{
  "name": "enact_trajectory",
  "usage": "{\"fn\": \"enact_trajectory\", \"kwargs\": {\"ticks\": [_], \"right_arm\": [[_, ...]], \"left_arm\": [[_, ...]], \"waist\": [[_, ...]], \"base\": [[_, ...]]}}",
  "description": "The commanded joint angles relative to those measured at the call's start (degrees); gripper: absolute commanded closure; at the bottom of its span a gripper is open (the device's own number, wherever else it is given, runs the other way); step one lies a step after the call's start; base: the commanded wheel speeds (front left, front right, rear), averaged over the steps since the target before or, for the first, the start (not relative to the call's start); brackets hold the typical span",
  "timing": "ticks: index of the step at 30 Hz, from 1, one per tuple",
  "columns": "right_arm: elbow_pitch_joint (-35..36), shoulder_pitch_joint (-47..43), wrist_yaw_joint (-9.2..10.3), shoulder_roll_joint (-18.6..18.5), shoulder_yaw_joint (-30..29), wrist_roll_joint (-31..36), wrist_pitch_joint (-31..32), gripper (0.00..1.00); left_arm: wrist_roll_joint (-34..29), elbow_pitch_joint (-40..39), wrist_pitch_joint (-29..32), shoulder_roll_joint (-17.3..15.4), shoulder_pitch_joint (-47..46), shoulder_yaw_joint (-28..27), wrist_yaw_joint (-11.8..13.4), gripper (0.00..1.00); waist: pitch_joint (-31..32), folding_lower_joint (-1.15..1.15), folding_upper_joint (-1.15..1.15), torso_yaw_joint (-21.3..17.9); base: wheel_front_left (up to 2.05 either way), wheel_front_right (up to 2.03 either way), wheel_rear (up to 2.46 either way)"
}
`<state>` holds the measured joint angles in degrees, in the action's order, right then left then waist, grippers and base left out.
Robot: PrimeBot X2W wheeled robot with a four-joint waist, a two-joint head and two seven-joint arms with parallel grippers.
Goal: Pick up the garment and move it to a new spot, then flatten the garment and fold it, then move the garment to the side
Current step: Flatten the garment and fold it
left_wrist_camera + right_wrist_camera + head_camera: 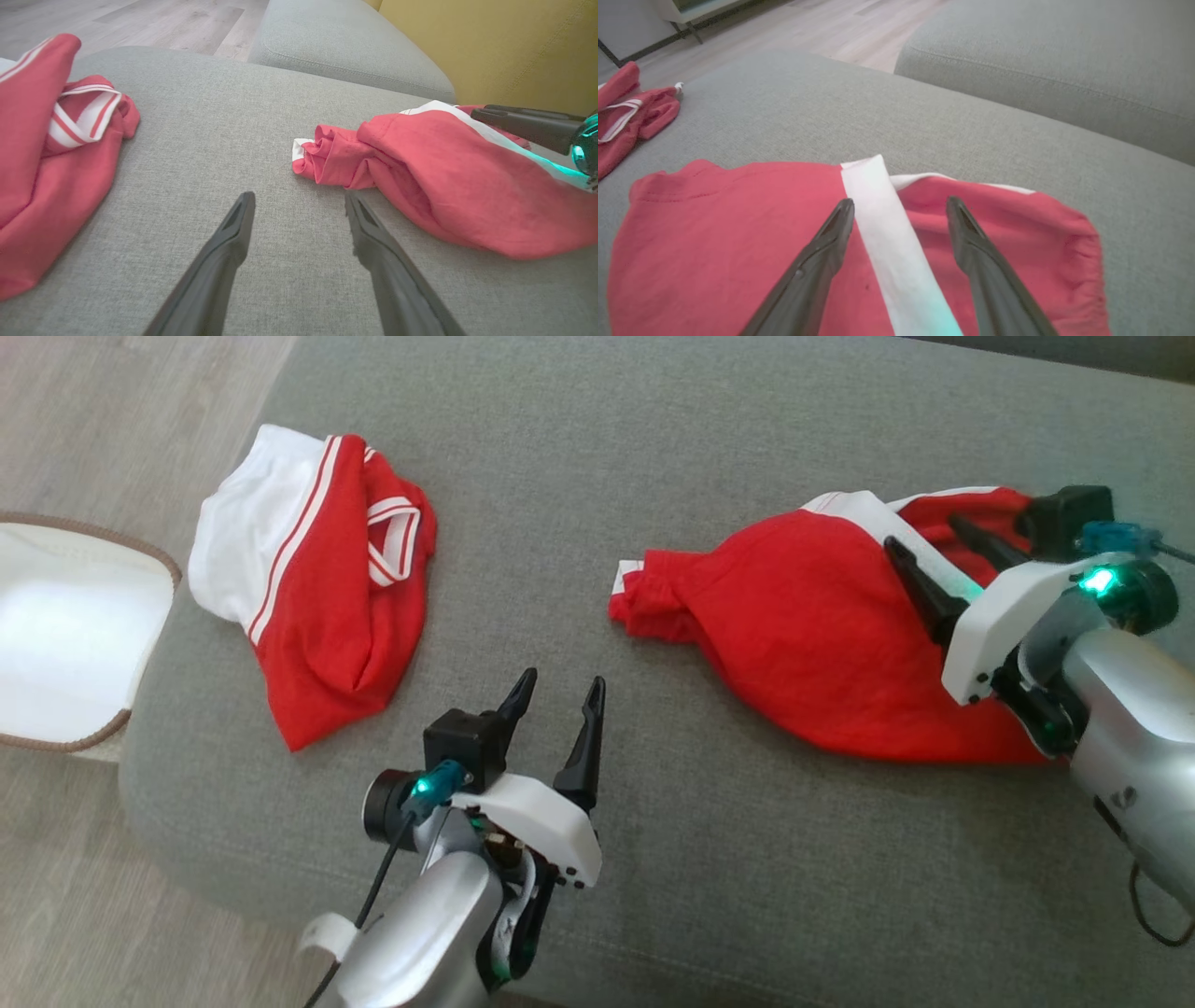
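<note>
Head view: the garment [803,635], red with a white band [887,224], lies crumpled on the right part of the grey sofa cushion [653,457], one bunched end pointing toward the middle. The right tool [924,532] sits over its far right side, jaws wide, gripping nothing; in the right wrist view the band runs between its two fingers. The left tool [562,679] hovers above bare cushion near the front edge, jaws also wide and empty, close to the garment's bunched end. A second garment [317,597], also red and white, lies well apart at the cushion's left end, near a white basket [56,743] on the wood floor [93,411]
</note>
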<state>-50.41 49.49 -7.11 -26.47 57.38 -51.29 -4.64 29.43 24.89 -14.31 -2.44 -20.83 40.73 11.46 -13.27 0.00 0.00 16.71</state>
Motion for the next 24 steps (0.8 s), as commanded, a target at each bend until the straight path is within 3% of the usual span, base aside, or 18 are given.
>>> {"fn": "enact_trajectory", "kwargs": {"ticks": [1, 10, 11, 12, 13, 14, 15, 16, 24], "right_arm": [[1.59, -0.63, -0.37, -0.98, 0.63, -1.02, 0.50, 0.00], [5.41, -0.42, -0.37, -3.59, 4.86, -5.44, 2.89, 0.00], [5.55, -0.25, -0.37, -3.80, 5.24, -5.68, 2.93, 0.04], [5.65, -0.08, -0.37, -4.00, 5.61, -5.90, 2.93, 0.25], [5.71, 0.06, -0.37, -4.15, 5.94, -6.13, 2.89, 0.52], [5.80, 0.21, -0.37, -4.27, 6.32, -6.30, 2.83, 0.58], [5.86, 0.35, -0.37, -4.36, 6.73, -6.49, 2.85, 0.85], [5.86, 0.49, -0.37, -4.43, 7.06, -6.68, 2.80, 1.00], [7.04, 1.72, -0.37, -4.60, 8.99, -7.11, -2.29, 1.00]], "left_arm": [[0.44, -1.98, -0.69, -0.43, -2.02, -1.18, 0.33, 0.00], [0.64, -2.36, -0.69, -0.43, -2.46, -0.91, 0.61, 0.00], [0.68, -2.39, -0.69, -0.43, -2.58, -0.86, 0.62, 0.00], [0.73, -2.45, -0.69, -0.43, -2.68, -0.83, 0.62, 0.00], [0.78, -2.49, -0.69, -0.43, -2.76, -0.80, 0.63, 0.00], [0.83, -2.54, -0.69, -0.43, -2.83, -0.78, 0.64, 0.00], [0.90, -2.59, -0.69, -0.43, -2.88, -0.77, 0.66, 0.00], [0.94, -2.58, -0.69, -0.43, -2.92, -0.75, 0.68, 0.00], [0.89, -2.10, -0.69, -0.43, -2.47, -1.26, 0.60, 0.00]], "waist": [[-0.16, 0.00, 0.00, 0.16], [-1.13, 0.00, 0.00, -0.16], [-1.25, 0.00, 0.00, -0.15], [-1.36, 0.00, 0.00, -0.13], [-1.43, 0.00, 0.00, -0.10], [-1.52, 0.00, 0.00, -0.07], [-1.60, 0.00, 0.00, -0.03], [-1.68, 0.00, 0.00, 0.00], [-1.09, 0.00, 0.00, -0.36]], "base": [[0.00, 0.00, 0.00], [0.00, 0.00, 0.00], [0.00, 0.00, 0.00], [0.00, 0.00, 0.00], [0.00, 0.00, 0.00], [0.00, 0.00, 0.00], [0.00, 0.00, 0.00], [0.00, 0.00, 0.00], [0.00, 0.00, 0.00]]}}
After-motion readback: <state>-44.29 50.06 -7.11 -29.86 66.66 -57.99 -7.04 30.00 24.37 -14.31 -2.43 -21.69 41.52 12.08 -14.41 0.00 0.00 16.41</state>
